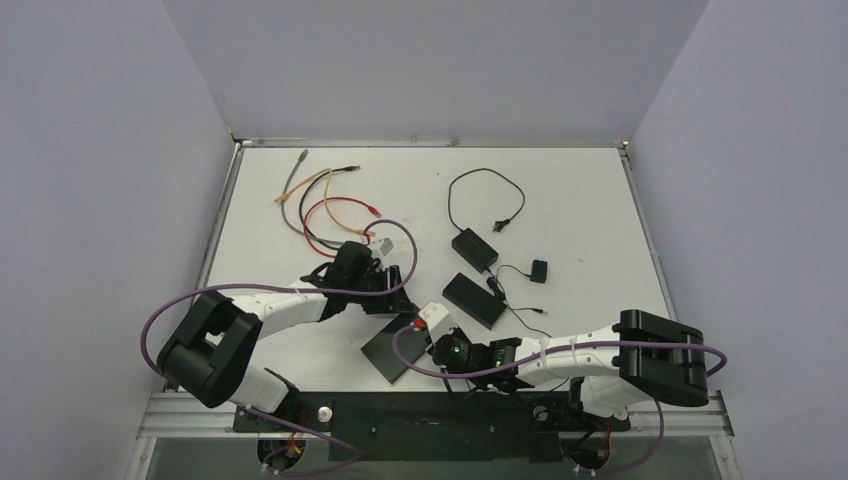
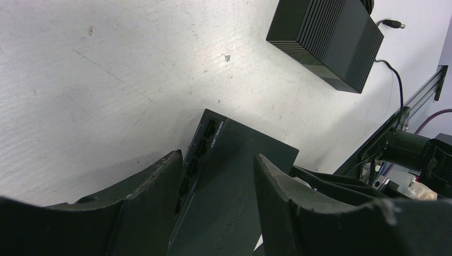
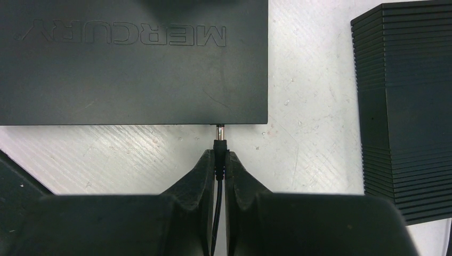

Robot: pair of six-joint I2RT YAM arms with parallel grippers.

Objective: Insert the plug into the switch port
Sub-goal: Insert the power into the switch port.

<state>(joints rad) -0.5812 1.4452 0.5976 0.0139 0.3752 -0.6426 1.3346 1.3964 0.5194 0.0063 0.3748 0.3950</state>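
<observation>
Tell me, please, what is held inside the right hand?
The right hand pinches a black plug, its metal tip at the edge of the switch. Its cable runs back between the fingers, which hide the rest.

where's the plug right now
In the right wrist view, the plug sits pinched in the right gripper, its metal tip right at the edge of the switch.
</observation>
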